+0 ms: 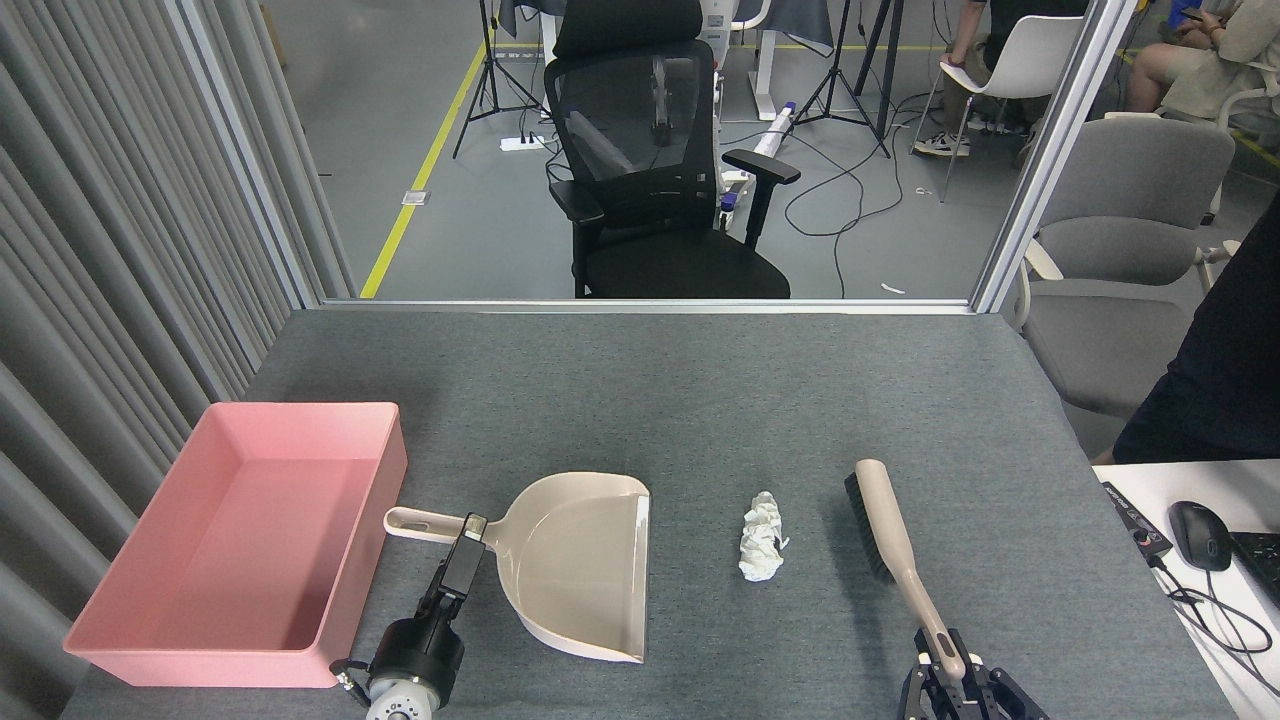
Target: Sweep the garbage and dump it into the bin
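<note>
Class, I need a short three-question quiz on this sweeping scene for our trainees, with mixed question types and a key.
1. True or false: the garbage lies inside the bin.
2. Which tool does the right gripper hold: A) brush B) dustpan C) mouse?
3. Fill in: the garbage lies between the dustpan and the ____.

Key: 1 false, it lies on the table; 2 A; 3 brush.

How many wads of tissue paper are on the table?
1. The crumpled tissue wad lies on the grey table, between the beige dustpan and the brush. The pink bin looks empty.
</note>
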